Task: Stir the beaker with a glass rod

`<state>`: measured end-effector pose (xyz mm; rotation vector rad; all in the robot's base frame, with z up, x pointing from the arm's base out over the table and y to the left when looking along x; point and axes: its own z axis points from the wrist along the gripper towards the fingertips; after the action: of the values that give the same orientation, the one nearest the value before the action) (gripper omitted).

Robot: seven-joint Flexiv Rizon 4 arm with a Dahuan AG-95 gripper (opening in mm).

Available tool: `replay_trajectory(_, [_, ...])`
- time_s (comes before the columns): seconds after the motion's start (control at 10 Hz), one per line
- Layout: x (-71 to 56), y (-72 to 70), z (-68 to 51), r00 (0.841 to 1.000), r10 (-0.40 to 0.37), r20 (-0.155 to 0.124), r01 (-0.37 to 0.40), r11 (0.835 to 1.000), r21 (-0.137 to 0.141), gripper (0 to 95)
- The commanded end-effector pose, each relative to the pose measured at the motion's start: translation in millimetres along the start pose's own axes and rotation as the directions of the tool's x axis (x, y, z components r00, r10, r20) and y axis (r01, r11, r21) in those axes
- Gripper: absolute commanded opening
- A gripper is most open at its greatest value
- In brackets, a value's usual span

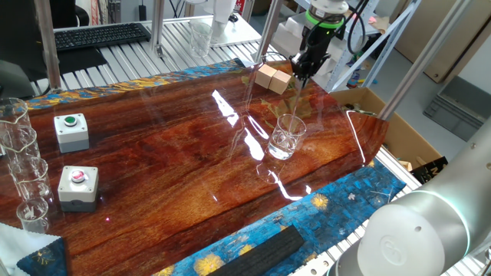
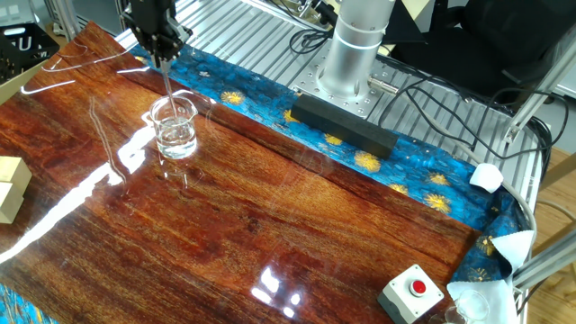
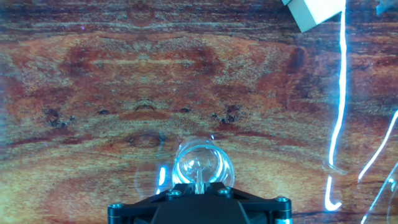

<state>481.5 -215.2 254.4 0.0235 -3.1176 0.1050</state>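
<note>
1. The beaker is standing upright on the wooden table top, toward the side of the table nearest the arm's mount. In the other fixed view the beaker is sitting near the blue patterned cloth that is edging the table. No writing or scale marks can be read on the glass.
2. The glass rod is hanging close to vertical, its lower end reaching down inside the beaker. In the other fixed view the rod is crossing the beaker's rim. Whether its tip is touching the bottom cannot be told.
3. The gripper is positioned directly above the beaker, its fingers closed on the upper end of the rod. In the hand view the rod is running from the black gripper body down into the round mouth of the beaker.
4. Two pale wooden blocks are resting on the table behind the beaker, clear of it.
5. Two grey button boxes are sitting well apart from the beaker: one with a green button, one with a red button. No lettering on them is legible.
6. Tall clear glassware is standing at the table's far edge beside the button boxes.
7. A black bar is lying on the cloth near the arm's base.
</note>
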Motion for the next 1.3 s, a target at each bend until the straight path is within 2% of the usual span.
replay_trajectory(0.1, [0.9, 1.0, 0.3, 1.0, 0.001, 0.002, -0.001, 1.0, 0.005, 0.0])
replay_trajectory(0.3, [1.4, 2.5, 1.5, 1.0, 0.013, 0.008, -0.013, 1.0, 0.014, 0.0])
replay_trajectory(0.4, [1.7, 3.1, 1.9, 1.0, 0.026, 0.009, -0.026, 1.0, 0.017, 19.0])
replay_trajectory(0.5, [2.0, 3.9, 2.4, 0.999, 0.033, 0.008, -0.033, 0.999, 0.022, 19.0])
replay_trajectory(0.6, [2.6, 4.9, 3.1, 0.999, 0.039, 0.008, -0.04, 0.999, 0.023, 38.0])
replay_trajectory(1.3, [3.9, 7.2, 4.6, 0.998, 0.058, 0.008, -0.058, 0.998, 0.018, 38.0])
